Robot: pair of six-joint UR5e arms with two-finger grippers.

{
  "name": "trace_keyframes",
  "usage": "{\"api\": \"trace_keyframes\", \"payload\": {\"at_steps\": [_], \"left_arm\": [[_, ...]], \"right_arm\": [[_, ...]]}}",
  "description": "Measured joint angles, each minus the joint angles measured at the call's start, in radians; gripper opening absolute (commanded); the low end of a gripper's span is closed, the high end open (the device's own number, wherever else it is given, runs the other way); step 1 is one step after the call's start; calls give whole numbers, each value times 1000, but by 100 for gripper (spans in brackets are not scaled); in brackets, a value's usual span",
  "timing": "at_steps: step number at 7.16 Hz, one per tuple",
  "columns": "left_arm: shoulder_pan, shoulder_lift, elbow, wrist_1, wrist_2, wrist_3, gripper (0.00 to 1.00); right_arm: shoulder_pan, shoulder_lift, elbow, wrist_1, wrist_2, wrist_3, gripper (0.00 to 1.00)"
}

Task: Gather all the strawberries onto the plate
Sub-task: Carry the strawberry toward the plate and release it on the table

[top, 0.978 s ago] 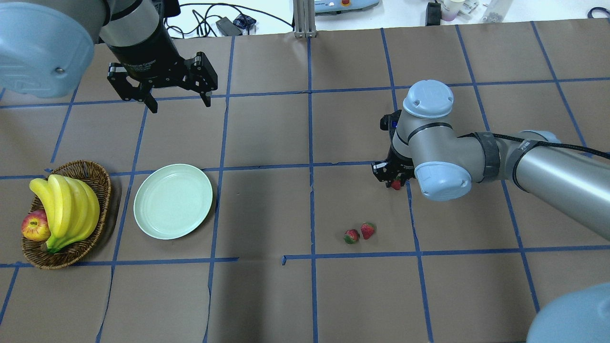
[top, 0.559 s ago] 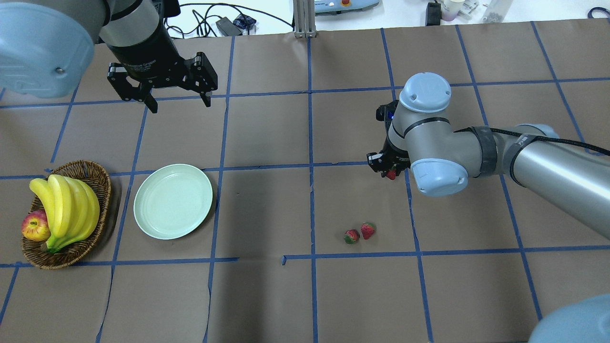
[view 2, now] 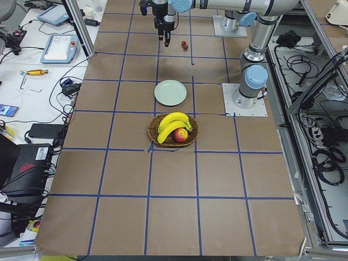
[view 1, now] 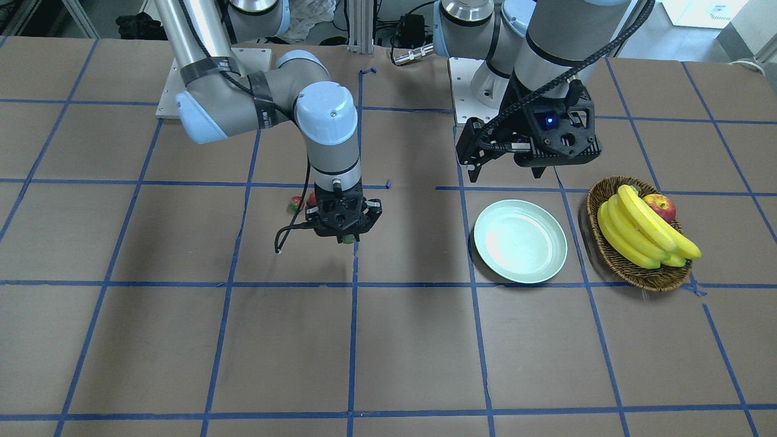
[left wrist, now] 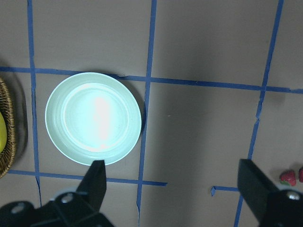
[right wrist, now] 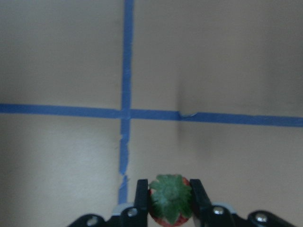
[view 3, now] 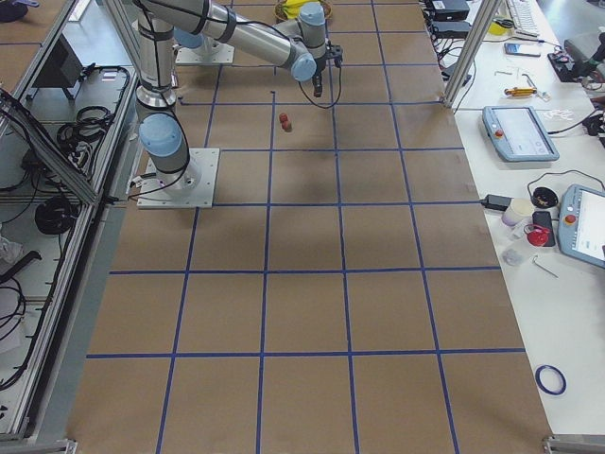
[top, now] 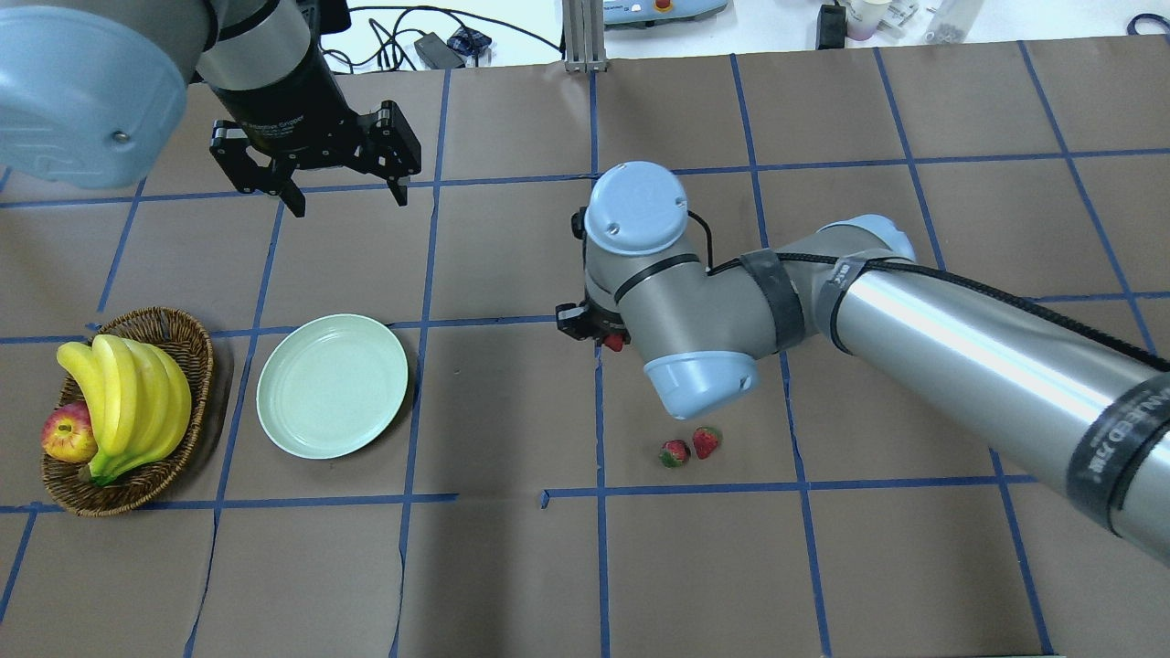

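Note:
My right gripper [right wrist: 170, 201] is shut on one strawberry [right wrist: 170, 198], green cap facing away from me, and holds it above the table's middle [top: 614, 343]. In the front view that gripper [view 1: 347, 238] hangs over a blue tape line. Two more strawberries [top: 675, 453] [top: 705, 442] lie side by side on the table, nearer the robot than the gripper. The pale green plate [top: 332, 386] sits to the left with nothing on it. My left gripper [top: 347, 199] hovers open beyond the plate, and its wrist view looks down on the plate [left wrist: 93, 118].
A wicker basket [top: 196, 352] with bananas [top: 128, 402] and an apple [top: 66, 434] stands just left of the plate. Brown paper with blue tape lines covers the table. Cables and devices lie beyond the far edge.
My right arm has swung left toward the plate's side, carrying the strawberry past one tape column. The left gripper has barely moved.

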Motion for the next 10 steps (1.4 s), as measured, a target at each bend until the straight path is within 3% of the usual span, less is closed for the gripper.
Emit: {"api": "trace_keyframes", "payload": {"at_steps": [2, 3, 4, 7, 10], "left_arm": [[-1, 0, -1, 0, 0, -2, 100], [-1, 0, -1, 0, 0, -1, 100], [-2, 0, -1, 0, 1, 0, 100], [-2, 1, -1, 0, 2, 2, 100], [-2, 1, -1, 0, 3, 0, 100]], "right_arm": [[72, 63, -5, -10, 10, 11, 0], [81, 93, -11, -14, 14, 11, 92], [84, 110, -20, -16, 16, 11, 100], [74, 92, -33, -16, -11, 5, 100], [-82, -23, 7, 75, -64, -4, 100]]}}
